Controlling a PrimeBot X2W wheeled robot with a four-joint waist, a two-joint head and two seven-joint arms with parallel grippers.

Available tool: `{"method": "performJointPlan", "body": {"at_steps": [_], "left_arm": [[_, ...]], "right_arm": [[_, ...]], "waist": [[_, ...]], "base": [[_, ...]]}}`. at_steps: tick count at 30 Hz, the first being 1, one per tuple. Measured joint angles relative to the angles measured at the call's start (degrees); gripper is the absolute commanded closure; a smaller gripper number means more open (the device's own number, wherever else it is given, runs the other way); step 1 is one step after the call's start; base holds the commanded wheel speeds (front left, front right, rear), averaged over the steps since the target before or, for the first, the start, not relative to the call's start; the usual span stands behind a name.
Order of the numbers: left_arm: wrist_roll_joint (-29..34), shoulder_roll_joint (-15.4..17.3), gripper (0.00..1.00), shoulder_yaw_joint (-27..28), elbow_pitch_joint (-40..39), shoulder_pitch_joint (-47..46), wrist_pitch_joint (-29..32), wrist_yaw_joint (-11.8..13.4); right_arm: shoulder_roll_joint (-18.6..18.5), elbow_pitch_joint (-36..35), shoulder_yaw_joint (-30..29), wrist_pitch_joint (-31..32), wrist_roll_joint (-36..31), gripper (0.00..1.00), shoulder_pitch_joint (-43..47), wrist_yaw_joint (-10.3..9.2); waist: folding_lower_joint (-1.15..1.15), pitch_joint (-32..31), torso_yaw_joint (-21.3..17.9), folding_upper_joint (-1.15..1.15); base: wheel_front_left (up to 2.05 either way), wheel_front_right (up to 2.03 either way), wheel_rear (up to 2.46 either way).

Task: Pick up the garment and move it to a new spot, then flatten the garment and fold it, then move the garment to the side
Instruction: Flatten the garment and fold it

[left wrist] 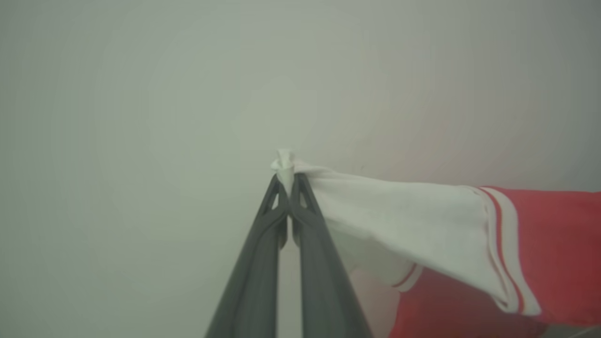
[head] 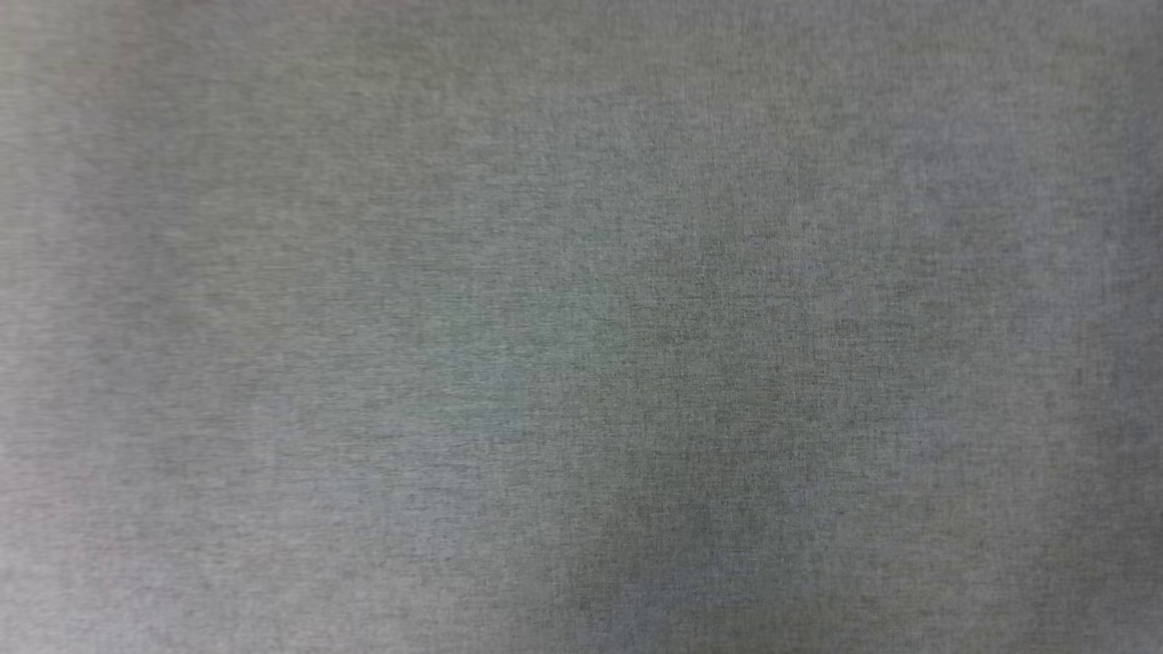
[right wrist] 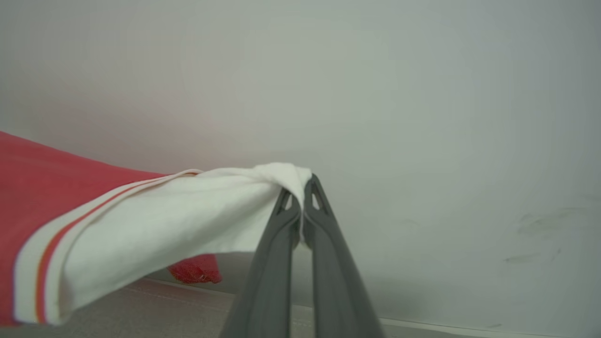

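The garment (left wrist: 540,244) is a red T-shirt with white sleeves and red-and-white striped seams, lifted and stretched between my two grippers. In the left wrist view my left gripper (left wrist: 285,176) is shut on the tip of one white sleeve, with the cloth running off to the right. In the right wrist view my right gripper (right wrist: 300,188) is shut on the other white sleeve of the garment (right wrist: 155,220), whose red body hangs off to the left. A red fold (right wrist: 195,271) droops below the sleeve.
A pale wall (right wrist: 422,117) lies behind both grippers. A grey surface (right wrist: 141,310) with a white edge strip (right wrist: 469,325) runs along the bottom of the right wrist view. The head view shows blurred grey woven fabric (head: 581,327).
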Motion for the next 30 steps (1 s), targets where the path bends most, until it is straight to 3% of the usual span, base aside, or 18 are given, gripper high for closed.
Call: {"method": "performJointPlan", "body": {"at_steps": [8,14,20,27,30], "left_arm": [[-0.6,-3.4,1.00,-4.9,3.4,19.4,-3.0,-0.2],[0.1,-2.8,1.00,-7.6,2.9,33.4,-3.1,2.1],[-0.6,0.6,1.00,-10.8,-0.3,45.1,3.3,2.0],[-5.2,6.0,1.00,-11.7,-8.0,58.1,12.0,2.3],[-7.6,8.2,1.00,-11.4,-12.7,64.2,14.0,3.6]], "right_arm": [[-2.2,3.9,5.9,-0.3,1.4,1.00,15.9,0.00],[-5.7,3.7,9.1,3.3,5.8,1.00,28.2,0.01],[-9.1,0.1,10.6,10.5,12.0,1.00,40.8,0.03],[-11.1,-6.8,7.6,19.1,17.5,1.00,54.5,0.04],[-11.6,-10.5,5.8,22.7,19.0,1.00,61.1,0.03]], "waist": [[-0.01,-5.7,1.1,0.00],[-0.01,-11.9,1.6,0.00],[-0.02,-18.5,2.1,0.00],[-0.03,-25.1,2.2,0.00],[-0.03,-27.5,2.1,0.00]], "base": [[0.00,0.00,0.00],[0.00,0.00,0.00],[0.00,0.00,0.00],[0.00,0.00,0.00],[0.00,0.00,0.00]]}}
